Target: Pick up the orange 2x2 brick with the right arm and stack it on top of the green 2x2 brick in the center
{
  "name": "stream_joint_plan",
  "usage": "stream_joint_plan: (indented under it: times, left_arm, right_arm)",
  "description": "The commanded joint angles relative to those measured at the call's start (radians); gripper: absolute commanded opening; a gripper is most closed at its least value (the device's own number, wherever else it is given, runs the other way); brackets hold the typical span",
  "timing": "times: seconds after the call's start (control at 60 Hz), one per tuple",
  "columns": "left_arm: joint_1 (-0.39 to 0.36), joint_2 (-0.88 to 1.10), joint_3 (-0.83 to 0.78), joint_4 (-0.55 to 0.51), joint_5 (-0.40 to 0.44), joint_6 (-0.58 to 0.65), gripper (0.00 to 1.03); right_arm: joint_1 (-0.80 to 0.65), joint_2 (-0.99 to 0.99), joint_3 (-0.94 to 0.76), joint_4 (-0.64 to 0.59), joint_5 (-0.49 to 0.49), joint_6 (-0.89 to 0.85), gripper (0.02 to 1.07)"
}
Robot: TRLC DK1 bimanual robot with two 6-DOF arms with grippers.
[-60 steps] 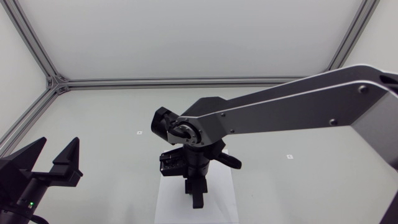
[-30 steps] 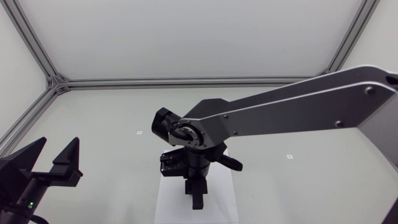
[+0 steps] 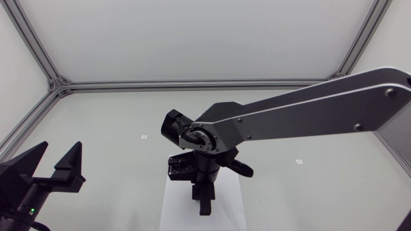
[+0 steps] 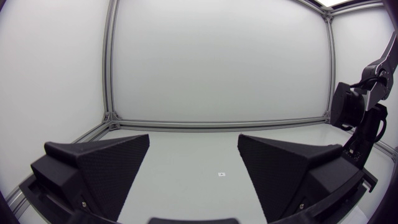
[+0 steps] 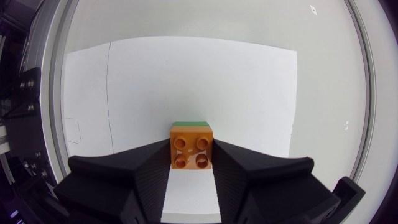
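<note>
Drift only: your right arm [image 3: 302, 115] nudges slightly sideways, its gripper [image 3: 204, 204] clamped on the orange brick [image 5: 193, 149] between its fingers, with the green brick [image 5: 191, 124] just under it. You're aligning; pressing home and release likely remain.

The orange brick [image 5: 191, 149] and the green brick [image 5: 191, 123] are smooth, faintly glossy plastic. The right gripper [image 5: 191, 160] and the left gripper [image 4: 194, 142] are matt black with a fine grainy texture. The white sheet [image 5: 186, 81] looks like matt paper. The counter [image 3: 96, 122] is smooth and matt. The right arm [image 3: 308, 115] has a satin, silver-grey metallic finish.
</note>
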Motion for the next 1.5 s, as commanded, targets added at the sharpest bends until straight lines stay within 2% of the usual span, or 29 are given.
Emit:
stream_joint_plan:
  times: [0.0,0.783,0.867,1.2,1.283,1.433,1.483]
  left_arm:
    - [0.002,-0.006,-0.041,-0.01,0.001,0.006,0.99]
    - [0.002,-0.006,-0.041,-0.01,0.001,0.006,0.99]
    - [0.002,-0.006,-0.041,-0.01,0.001,0.006,0.99]
    - [0.002,-0.006,-0.041,-0.01,0.001,0.006,0.99]
    - [0.002,-0.006,-0.041,-0.01,0.001,0.006,0.99]
    - [0.002,-0.006,-0.041,-0.01,0.001,0.006,0.99]
    - [0.002,-0.006,-0.041,-0.01,0.003,0.006,0.99]
  right_arm:
    - [-0.007,0.12,-0.043,-0.004,0.026,-0.011,0.29]
    - [-0.021,0.077,-0.067,0.005,0.02,-0.014,0.29]
    - [-0.021,0.053,-0.066,0.0,0.02,-0.014,0.33]
    - [-0.021,0.035,-0.037,-0.015,0.023,-0.014,0.33]
    - [-0.022,0.035,-0.032,-0.018,0.023,-0.014,0.42]
    - [-0.024,0.031,-0.017,-0.03,0.023,-0.014,0.42]
    - [-0.024,0.028,-0.012,-0.036,0.023,-0.014,0.5]
